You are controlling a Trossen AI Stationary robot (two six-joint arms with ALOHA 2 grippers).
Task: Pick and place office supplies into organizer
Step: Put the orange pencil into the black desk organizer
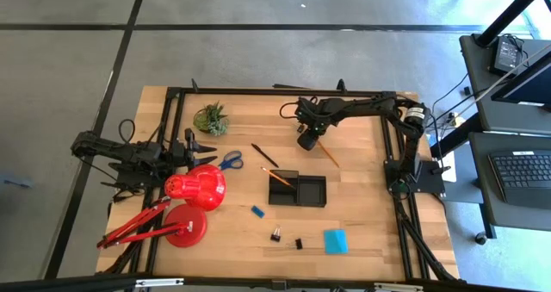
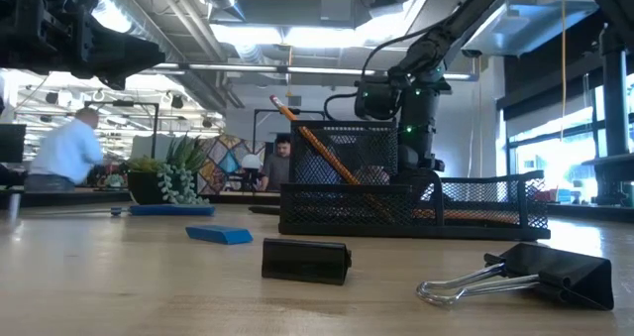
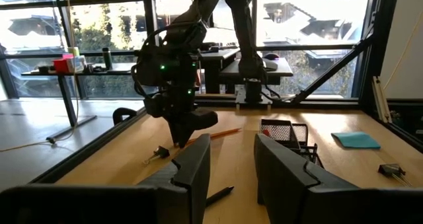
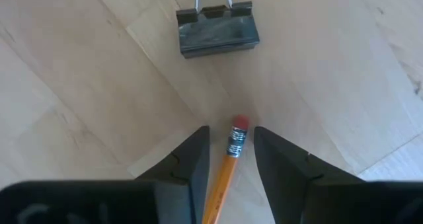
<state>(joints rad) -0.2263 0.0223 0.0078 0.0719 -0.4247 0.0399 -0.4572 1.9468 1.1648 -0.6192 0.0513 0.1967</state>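
The slim orange-yellow wooden pencil, lying beyond the low black mesh organizer, is being straddled near its eraser end by the right gripper, jaws narrowly parted and not yet touching; light, stiff and rollable, it is probably best pinched mid-shaft.

High view: you look straight down on whole table, far off. Low view: you sit at tabletop level, near organizer, facing room. Left wrist view: you look across table toward windows. Right wrist view: you look close down on wood. Organizer shared by high, low, left wrist views.
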